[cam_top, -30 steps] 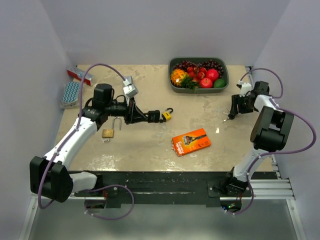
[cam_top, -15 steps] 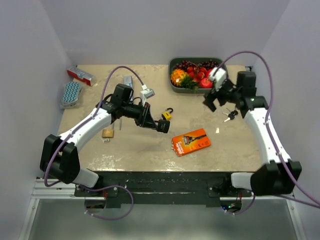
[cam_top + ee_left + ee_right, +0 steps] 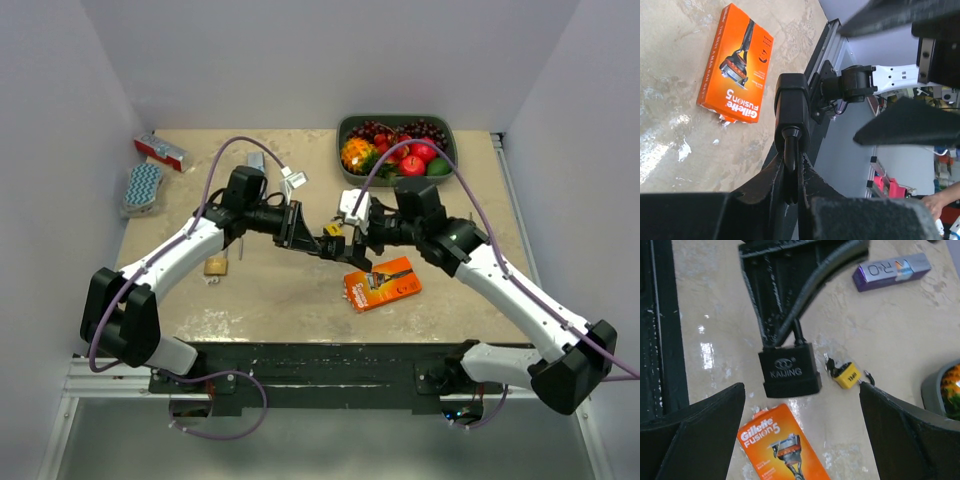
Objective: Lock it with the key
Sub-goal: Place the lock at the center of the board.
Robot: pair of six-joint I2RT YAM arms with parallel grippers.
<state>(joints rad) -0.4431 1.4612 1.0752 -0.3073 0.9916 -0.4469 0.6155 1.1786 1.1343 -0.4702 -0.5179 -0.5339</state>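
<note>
A black padlock [image 3: 332, 250] marked KAIJING hangs above the table, and my left gripper [image 3: 318, 243] is shut on its shackle. In the left wrist view the lock body [image 3: 791, 112] juts out past the closed left gripper [image 3: 792, 175]. My right gripper [image 3: 358, 240] faces it from the right, open wide and empty. In the right wrist view the padlock [image 3: 789, 371] sits just beyond the right gripper [image 3: 801, 390], in line with the gap between its fingers. The left fingers [image 3: 775, 295] pinch the shackle. No loose key shows in any view.
A small yellow padlock [image 3: 846, 375] with an open shackle lies on the table beside the black one. An orange razor box [image 3: 383, 284] lies below both grippers. A brass padlock [image 3: 216, 263] lies left, and a fruit tray [image 3: 446, 167] stands at the back. A purple box [image 3: 892, 270] lies behind.
The right arm swung from the table's far right to the middle, and its gripper opened wide, leaving a key behind on the right. The left gripper carried the black padlock slightly right.
</note>
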